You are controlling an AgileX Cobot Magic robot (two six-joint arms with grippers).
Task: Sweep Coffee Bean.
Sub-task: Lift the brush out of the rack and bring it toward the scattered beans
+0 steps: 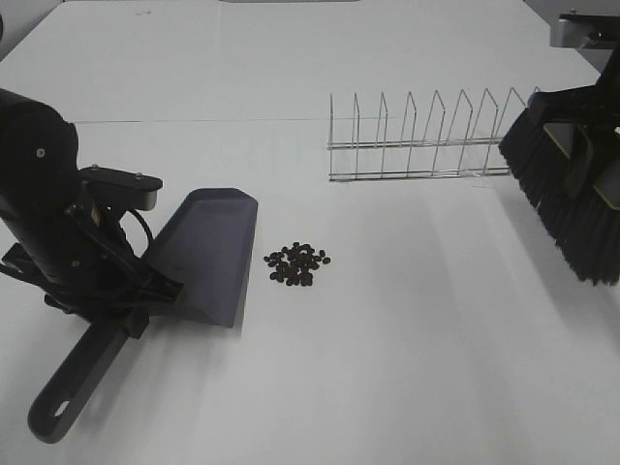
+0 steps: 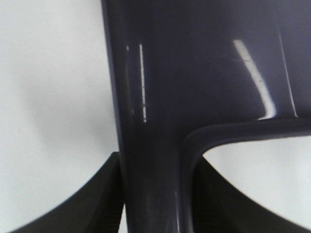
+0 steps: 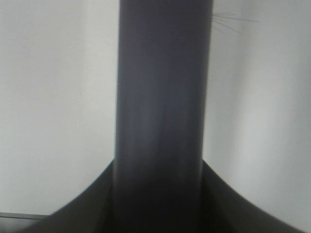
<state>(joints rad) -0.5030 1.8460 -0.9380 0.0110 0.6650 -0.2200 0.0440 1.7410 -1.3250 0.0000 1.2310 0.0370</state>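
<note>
The coffee beans [image 1: 298,263] lie in a small dark cluster on the white table, just right of the dustpan's lip. My left gripper [image 1: 136,295] is shut on the handle of the dark dustpan [image 1: 208,257], which rests on the table with its mouth facing the beans. In the left wrist view the gripper [image 2: 155,206] clamps the dustpan handle [image 2: 153,145]. My right gripper [image 1: 584,160] is shut on a black brush [image 1: 554,199], held above the table at the far right, well away from the beans. In the right wrist view the gripper [image 3: 158,208] holds the brush handle [image 3: 163,97].
A wire dish rack [image 1: 426,140] stands behind and to the right of the beans, its right end close to the brush bristles. The white table [image 1: 426,358] stretches between beans and brush.
</note>
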